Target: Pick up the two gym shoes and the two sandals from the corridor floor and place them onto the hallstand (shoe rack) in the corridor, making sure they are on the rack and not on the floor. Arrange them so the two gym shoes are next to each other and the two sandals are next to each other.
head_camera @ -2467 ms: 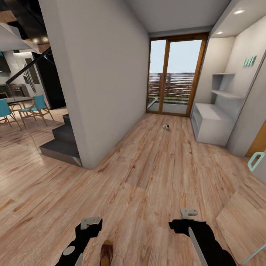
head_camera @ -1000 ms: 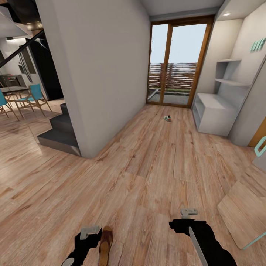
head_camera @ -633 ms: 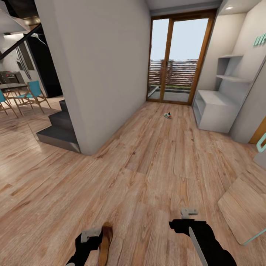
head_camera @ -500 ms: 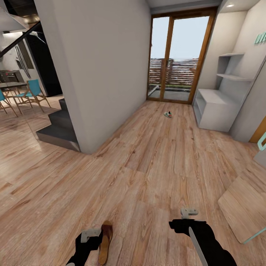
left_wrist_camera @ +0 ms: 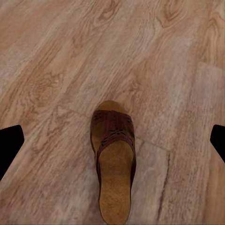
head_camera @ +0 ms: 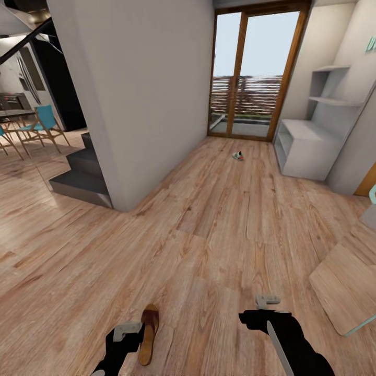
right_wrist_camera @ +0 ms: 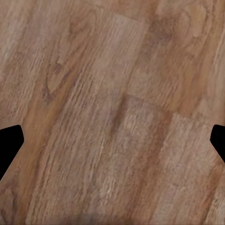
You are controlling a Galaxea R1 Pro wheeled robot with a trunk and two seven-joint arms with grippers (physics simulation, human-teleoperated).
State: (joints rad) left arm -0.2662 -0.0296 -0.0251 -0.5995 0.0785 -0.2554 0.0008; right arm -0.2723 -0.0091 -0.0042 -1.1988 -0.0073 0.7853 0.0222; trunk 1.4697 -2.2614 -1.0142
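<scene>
One brown sandal (head_camera: 148,334) flat on the wood floor (head_camera: 219,235), left pincer (left_wrist_camera: 112,140) spread wide above it, right pincer (right_wrist_camera: 112,140) spread too, sneaker (head_camera: 238,155) far off near the shoe rack (head_camera: 308,146)

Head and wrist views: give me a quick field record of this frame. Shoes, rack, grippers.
sandal: flat on the corridor floor, beside the left gripper, not gripped
sandal in left wrist view: between the open fingers, strap towards the far end
gym shoe: far down the floor, near the hallstand
hallstand top: no shoes seen on it
left gripper: open, empty
right gripper: open, empty, over bare floor
</scene>
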